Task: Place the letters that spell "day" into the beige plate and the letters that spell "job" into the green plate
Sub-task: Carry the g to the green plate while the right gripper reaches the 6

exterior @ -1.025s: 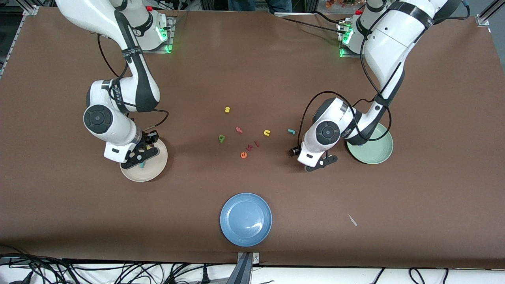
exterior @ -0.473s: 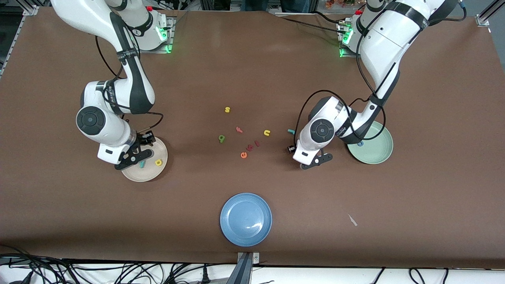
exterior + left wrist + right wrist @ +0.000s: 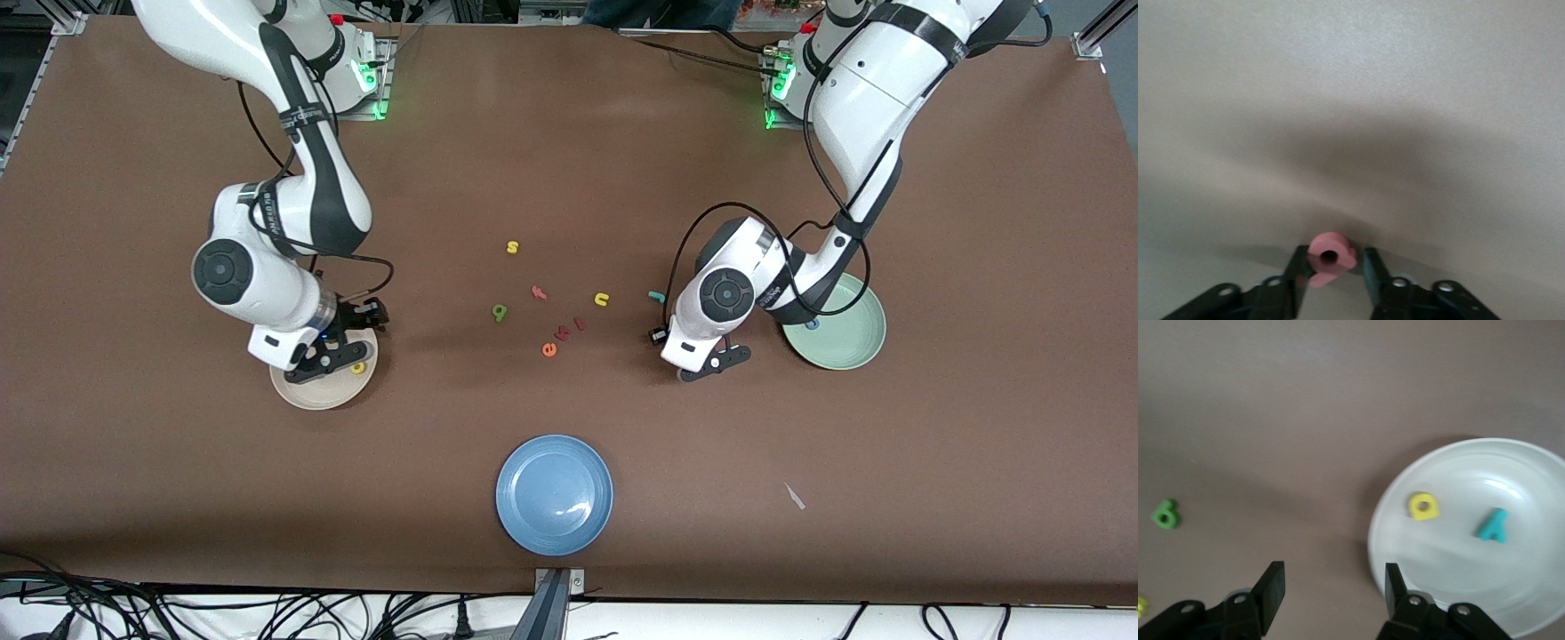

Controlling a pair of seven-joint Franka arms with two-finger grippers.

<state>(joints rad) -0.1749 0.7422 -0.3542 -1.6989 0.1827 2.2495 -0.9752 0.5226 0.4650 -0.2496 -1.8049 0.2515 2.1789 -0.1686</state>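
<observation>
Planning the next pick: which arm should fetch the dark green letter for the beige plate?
Right. The right tool hangs open and empty over the beige plate, and the dark green letter lies toward that arm's end. The left tool has the pink letter between its fingers.

White arms (image 3: 853, 98), black bands, looping black cables.

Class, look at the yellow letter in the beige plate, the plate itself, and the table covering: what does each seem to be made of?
Yellow letter: probably foam; thick, matte, soft-edged, with a punched hole.
Beige plate: likely plastic or glazed ceramic; smooth, with glossy highlights and a raised rim.
Table covering: apparently brown cloth or felt-like sheet; matte and uniform, without glare.
</observation>
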